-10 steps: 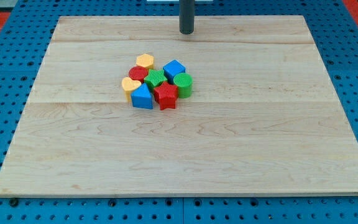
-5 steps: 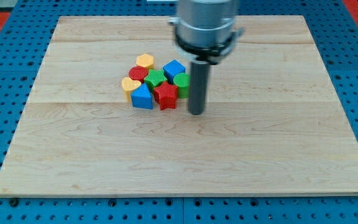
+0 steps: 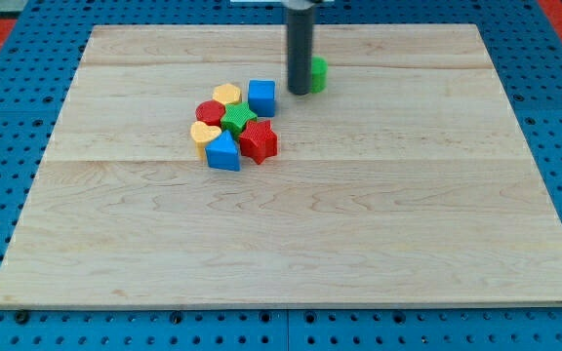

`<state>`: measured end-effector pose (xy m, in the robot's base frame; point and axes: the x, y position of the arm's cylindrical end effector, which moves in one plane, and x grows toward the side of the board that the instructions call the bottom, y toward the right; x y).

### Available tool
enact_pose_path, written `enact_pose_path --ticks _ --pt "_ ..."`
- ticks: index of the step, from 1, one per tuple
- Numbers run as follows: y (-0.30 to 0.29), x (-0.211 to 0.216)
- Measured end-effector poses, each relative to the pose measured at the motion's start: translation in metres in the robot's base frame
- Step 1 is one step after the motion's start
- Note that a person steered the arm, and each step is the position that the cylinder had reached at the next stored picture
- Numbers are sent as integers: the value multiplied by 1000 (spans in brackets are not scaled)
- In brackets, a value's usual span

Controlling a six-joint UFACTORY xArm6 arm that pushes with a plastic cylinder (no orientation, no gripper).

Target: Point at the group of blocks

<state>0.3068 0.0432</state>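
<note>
My tip [image 3: 300, 93] rests on the wooden bench [image 3: 408, 244], touching a green block [image 3: 317, 73] partly hidden behind the rod at its 1 o'clock. There are no jaws to show, only the rod. The group lies at the tip's 8 o'clock: blue cube [image 3: 261, 97], yellow hexagon [image 3: 226, 94], red cylinder [image 3: 209, 111], green star [image 3: 238, 118], yellow heart [image 3: 204, 134], red star [image 3: 259, 141], blue block [image 3: 223, 152].

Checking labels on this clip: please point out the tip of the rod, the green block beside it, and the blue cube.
My tip [image 3: 300, 93]: camera view, the rod's very end.
Green block [image 3: 317, 72]: camera view, its visible right side, the rest hidden behind the rod.
Blue cube [image 3: 261, 97]: camera view, its front face.
</note>
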Motion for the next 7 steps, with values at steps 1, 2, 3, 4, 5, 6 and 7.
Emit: enact_pose_path --ticks 1,2,3,4,5,6,7 --pt "51 -35" --pt "55 2" --pt "53 120" --pt "3 174" --pt "-78 186" --pt "-140 147" --pt "-176 117"
